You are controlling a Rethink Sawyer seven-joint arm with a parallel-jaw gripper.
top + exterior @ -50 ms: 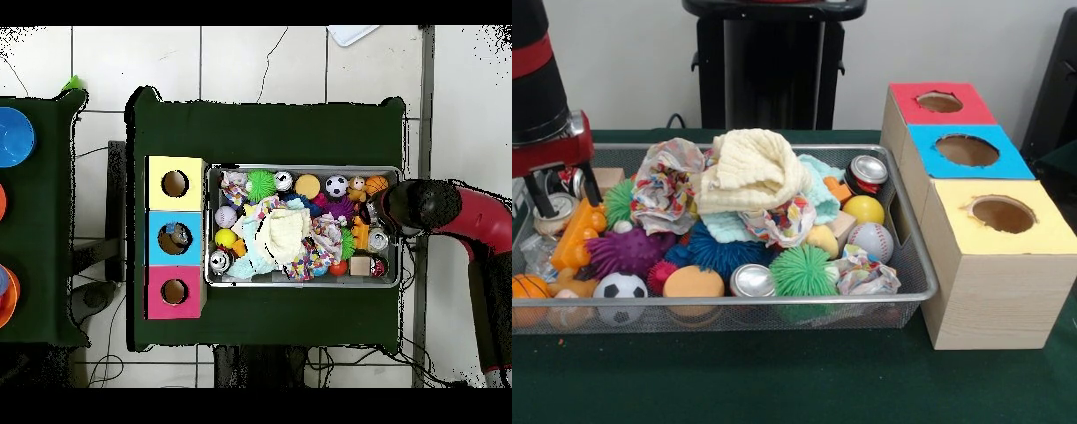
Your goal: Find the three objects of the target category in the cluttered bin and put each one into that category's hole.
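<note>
Three holes wait in the wooden box (980, 221) at the bin's 3 o'clock side: yellow (1002, 214) nearest, blue (967, 149) next, red (939, 102) farthest. The target category is not stated, so which things count cannot be told; by my reading the search step is in hand, with one can already in the blue hole.

Nearest in the mesh bin (777, 305) on the green tabletop (777, 380) lie a small basketball (528, 287), a soccer ball (621, 287), a flat round tan block, a silver can (752, 281) and a green spiky ball (803, 271). Further in sit a purple spiky toy (625, 250), a baseball (870, 240) and a yellow ball (863, 209). At the heap's centre a cream cloth (750, 172) covers other pieces, and a second can (867, 172) stands at the far 2 o'clock corner.

The claw (563, 196) hangs over the bin's 9 o'clock end, its dark fingers (540, 199) set apart and pointing down, gripping nothing I can make out.

The next move calls for choosing one exposed candidate, dropping squarely over it, and closing without snagging cloth.
</note>
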